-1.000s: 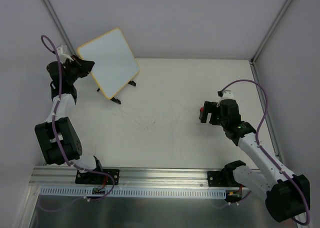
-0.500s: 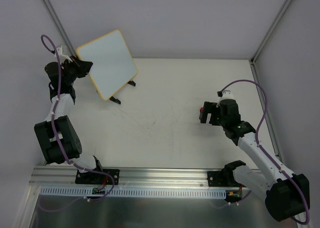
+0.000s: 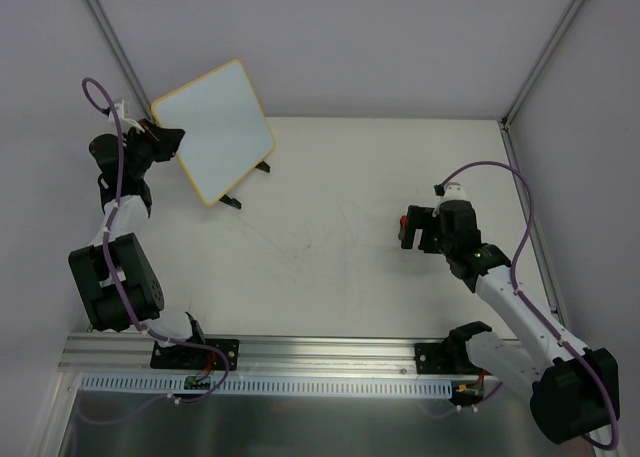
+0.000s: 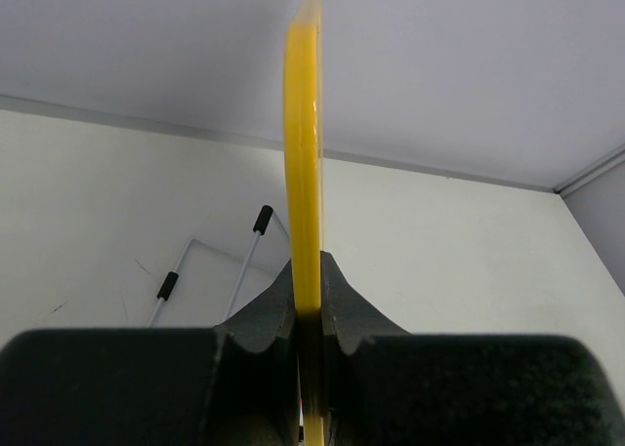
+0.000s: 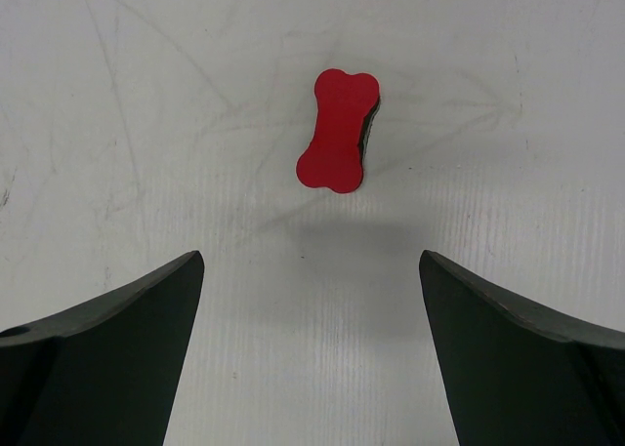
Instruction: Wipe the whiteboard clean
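Scuffed white tabletop (image 3: 330,267) inside pale grey walls (image 3: 350,37). Nearest, at right: right gripper (image 5: 311,261) spread wide, grasping nothing, hovering over red bone-shaped eraser (image 5: 339,131) lying flat ahead of both fingers (image 5: 117,348), touching neither. From above, eraser mostly hidden behind that gripper. Farther, at far-left corner: left gripper (image 3: 170,137) clenched on left edge of whiteboard (image 3: 215,127), yellow frame (image 4: 304,153) pinched between its fingers. Board tilted, black feet (image 3: 232,201) lowest; unclear whether touching the table. From left wrist, edge-on only, board face unseen.
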Motion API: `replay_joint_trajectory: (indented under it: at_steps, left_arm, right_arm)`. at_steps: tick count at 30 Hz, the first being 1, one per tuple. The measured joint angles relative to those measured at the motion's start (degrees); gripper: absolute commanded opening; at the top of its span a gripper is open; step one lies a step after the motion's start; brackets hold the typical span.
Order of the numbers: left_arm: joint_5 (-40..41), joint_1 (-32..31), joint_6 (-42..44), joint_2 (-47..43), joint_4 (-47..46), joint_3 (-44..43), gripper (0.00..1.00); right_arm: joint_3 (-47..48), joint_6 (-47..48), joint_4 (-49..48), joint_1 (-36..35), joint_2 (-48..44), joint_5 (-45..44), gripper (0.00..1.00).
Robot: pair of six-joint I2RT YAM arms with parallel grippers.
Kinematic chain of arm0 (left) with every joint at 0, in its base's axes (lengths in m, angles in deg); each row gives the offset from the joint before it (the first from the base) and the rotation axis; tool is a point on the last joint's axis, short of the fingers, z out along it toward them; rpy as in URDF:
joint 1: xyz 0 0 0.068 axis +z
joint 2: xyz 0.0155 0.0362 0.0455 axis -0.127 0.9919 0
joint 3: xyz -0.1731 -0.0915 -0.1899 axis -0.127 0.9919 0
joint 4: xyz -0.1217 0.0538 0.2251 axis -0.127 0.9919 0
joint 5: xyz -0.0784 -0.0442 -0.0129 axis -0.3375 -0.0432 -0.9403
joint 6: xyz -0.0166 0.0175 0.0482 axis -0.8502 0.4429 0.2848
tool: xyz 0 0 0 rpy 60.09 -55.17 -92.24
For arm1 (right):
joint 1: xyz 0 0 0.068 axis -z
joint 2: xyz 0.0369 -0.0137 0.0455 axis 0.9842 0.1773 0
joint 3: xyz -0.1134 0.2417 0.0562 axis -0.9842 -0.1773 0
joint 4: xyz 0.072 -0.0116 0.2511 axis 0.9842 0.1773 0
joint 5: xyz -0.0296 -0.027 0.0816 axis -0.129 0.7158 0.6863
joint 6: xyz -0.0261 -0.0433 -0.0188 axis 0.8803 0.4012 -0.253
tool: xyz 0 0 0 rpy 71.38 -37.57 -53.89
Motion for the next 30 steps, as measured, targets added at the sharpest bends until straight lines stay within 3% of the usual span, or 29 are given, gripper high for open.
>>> replay_joint_trajectory:
  at_steps: [30]
  left_arm:
    - [-0.26,0.33,8.09,-3.48,0.44,7.82,0.0]
  right_arm:
    - [-1.75,-0.02,0.76,0.0,-1.62,1.25,0.96]
